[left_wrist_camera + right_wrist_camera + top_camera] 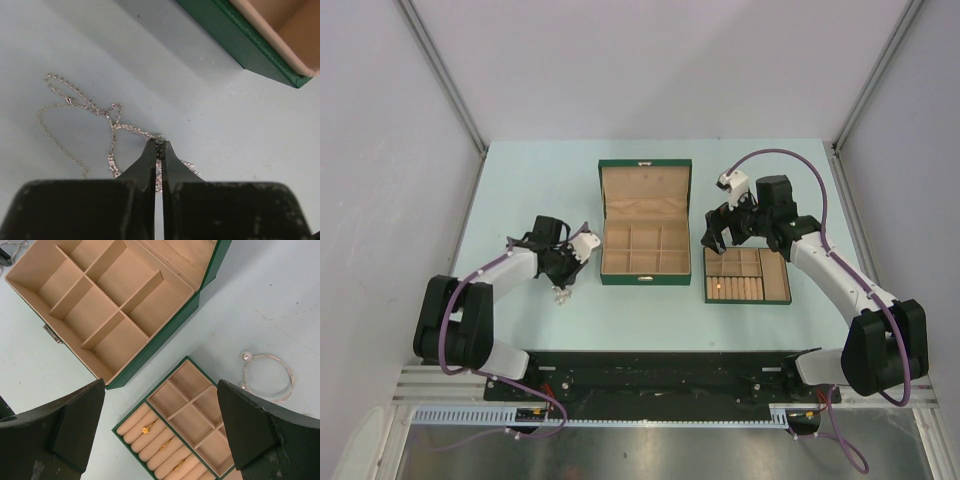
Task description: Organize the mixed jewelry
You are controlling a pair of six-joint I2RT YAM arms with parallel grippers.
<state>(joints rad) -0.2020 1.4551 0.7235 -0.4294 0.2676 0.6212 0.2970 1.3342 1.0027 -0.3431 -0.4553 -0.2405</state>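
Left pincer [159, 150] pressed together, pinching strand of chain necklace [75, 102]; slack trails ahead-left on counter [235, 130], green box [240, 40] ahead-right. Right pincer [161, 390] spread wide.

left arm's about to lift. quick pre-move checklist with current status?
1. Left gripper shut on the beaded chain: ok, the tips pinch a strand.
2. Only one piece likely to come up: cannot tell, a fine chain lies looped against it on the table.
3. Green box open, compartments empty: ok.
4. Right gripper open, holding nothing, above the tray: ok.
5. All jewelry off the table: not ok, a silvery bangle lies beside the tray.
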